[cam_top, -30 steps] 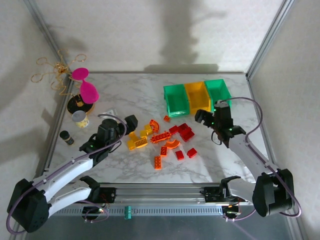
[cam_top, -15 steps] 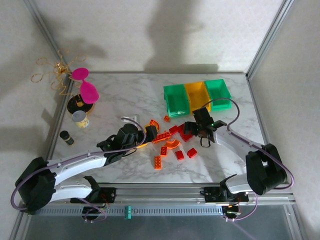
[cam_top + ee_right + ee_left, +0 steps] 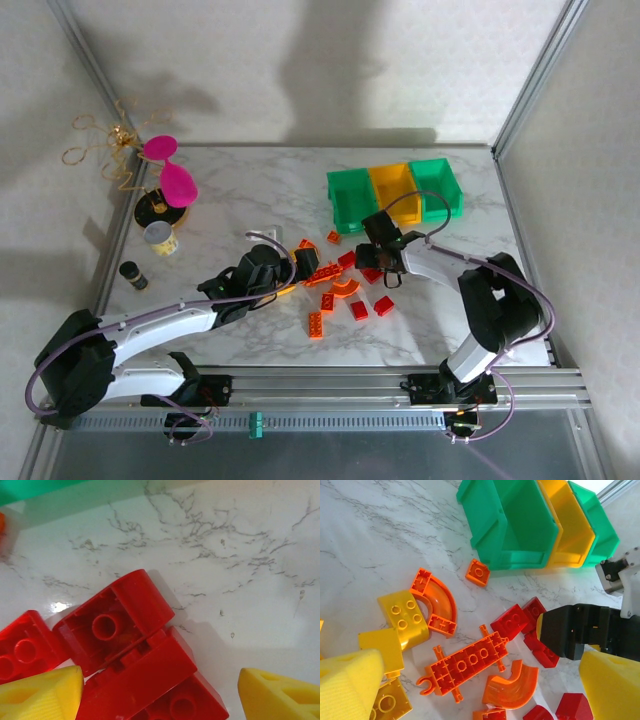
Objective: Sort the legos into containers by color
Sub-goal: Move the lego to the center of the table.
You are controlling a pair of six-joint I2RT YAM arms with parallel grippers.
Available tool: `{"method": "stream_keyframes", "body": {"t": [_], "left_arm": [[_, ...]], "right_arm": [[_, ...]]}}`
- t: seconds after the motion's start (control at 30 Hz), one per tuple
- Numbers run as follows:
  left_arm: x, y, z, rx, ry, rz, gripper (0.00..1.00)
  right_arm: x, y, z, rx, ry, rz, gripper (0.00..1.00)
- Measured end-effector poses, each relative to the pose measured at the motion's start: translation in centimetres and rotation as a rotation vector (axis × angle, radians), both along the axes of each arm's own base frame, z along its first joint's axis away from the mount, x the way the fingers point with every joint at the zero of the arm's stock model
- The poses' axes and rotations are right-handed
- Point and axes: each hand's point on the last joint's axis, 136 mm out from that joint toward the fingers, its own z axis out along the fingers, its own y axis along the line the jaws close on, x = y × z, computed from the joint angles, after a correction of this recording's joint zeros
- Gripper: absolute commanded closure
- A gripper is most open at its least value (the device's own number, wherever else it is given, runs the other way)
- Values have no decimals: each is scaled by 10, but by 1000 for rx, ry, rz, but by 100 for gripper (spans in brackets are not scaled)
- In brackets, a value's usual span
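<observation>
Kid 1: Under the right gripper, what lies there?
Kid 2: Some red legos on the desk. It is spread wide, holding nothing. The left gripper gapes too, above orange legos. The containers sit beyond it.

Lighting's looking pretty bright and even from above, with big soft shadows falling across the back wall, a small white glare spot shining on the marble table beside the red legos, and the yellow pads blurring out at that close-up's bottom corners.
</observation>
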Motion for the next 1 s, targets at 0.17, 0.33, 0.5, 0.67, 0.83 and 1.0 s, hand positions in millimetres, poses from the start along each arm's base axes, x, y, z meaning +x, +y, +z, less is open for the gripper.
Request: {"method": "stream_keyframes", "body": {"t": [0.17, 0.33, 0.5, 0.67, 0.83, 1.0], "left_arm": [[1, 2, 1, 5, -6, 12, 0], [1, 3, 0, 14, -7, 20, 0], [1, 4, 0, 16, -8, 23, 0], [2, 3, 2, 13, -11, 24, 0], [3, 3, 6, 13, -14, 25, 0], [1, 4, 7, 18, -14, 28, 0]], "right_arm": [[1, 0, 0, -5, -6, 5, 28], [-2, -7, 0, -31, -9, 5, 33], [-8, -16, 4, -48, -12, -1, 42], [-3, -21, 6, -44, -16, -18, 49], [11, -19, 6, -47, -18, -31, 49], [12, -19, 0, -55, 0, -34, 40]]}}
